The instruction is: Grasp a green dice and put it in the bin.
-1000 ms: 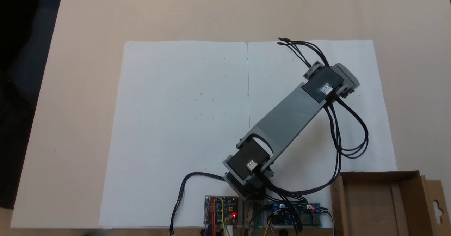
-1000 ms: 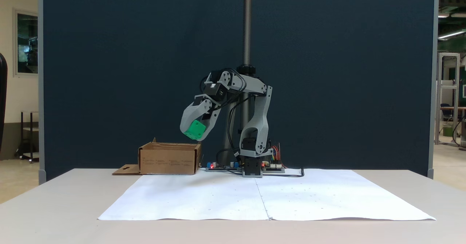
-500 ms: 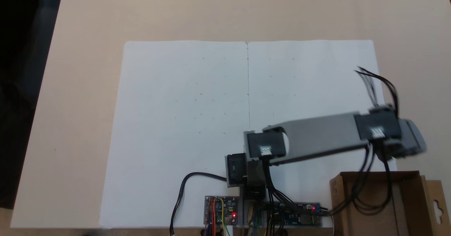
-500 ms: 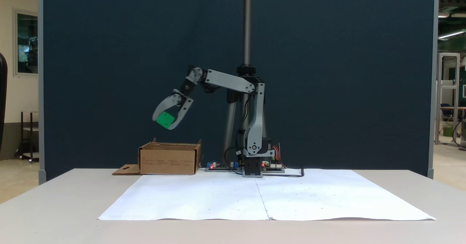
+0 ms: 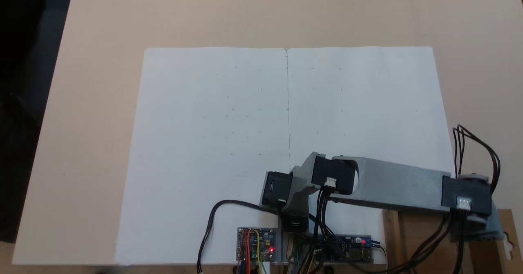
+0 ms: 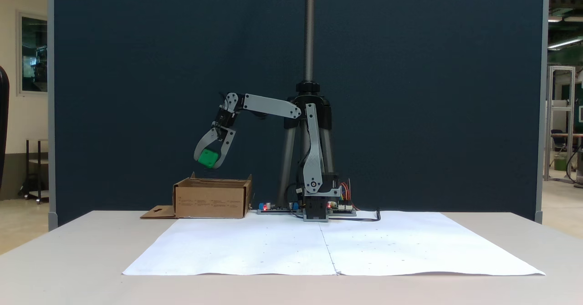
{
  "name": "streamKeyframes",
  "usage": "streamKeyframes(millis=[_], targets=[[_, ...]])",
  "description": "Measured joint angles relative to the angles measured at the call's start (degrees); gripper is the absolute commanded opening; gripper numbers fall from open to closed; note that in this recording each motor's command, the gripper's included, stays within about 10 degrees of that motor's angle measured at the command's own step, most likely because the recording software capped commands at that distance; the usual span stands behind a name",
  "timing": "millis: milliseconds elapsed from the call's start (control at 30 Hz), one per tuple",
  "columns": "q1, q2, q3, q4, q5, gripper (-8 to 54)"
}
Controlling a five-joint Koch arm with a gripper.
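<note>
White paper sheet (image 6: 332, 246) on pale table (image 6: 68, 259), tool (image 6: 209, 161) clamped round green dice (image 6: 208, 158).

We've got the grey hobby arm (image 6: 314, 159) reaching out to the left, its gripper (image 6: 209, 165) clamped around the small bright green dice (image 6: 208, 158), hanging above the shallow brown cardboard bin (image 6: 212, 198), white paper sheet (image 6: 332, 243) on the pale table (image 6: 68, 255), dark blue panel (image 6: 136, 68) behind

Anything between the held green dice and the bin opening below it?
Nothing visible. The gripper holds the green dice above the bin, with only open air down to the bin's open top.
</note>
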Motion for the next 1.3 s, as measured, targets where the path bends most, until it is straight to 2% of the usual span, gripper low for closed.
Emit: streamKeyframes(millis=[333, 367, 400, 433, 533, 833, 1067, 1300], targets=[[1.23, -1.85, 0.0, 8.88, -4.83, 13.1], [1.14, -2.2, 0.09, 8.79, -4.83, 20.9], [1.14, -2.2, 0.09, 8.61, -4.92, 31.9], [1.14, -2.37, 0.0, 8.09, -4.83, 33.3], [1.14, -3.25, 0.09, 6.59, -4.92, 43.3], [1.05, -3.34, 0.09, 3.69, -4.92, 43.2], [-7.21, -0.62, 0.09, 3.6, -4.04, 43.1], [-25.66, 8.26, -6.86, -1.93, 10.11, 43.2]])
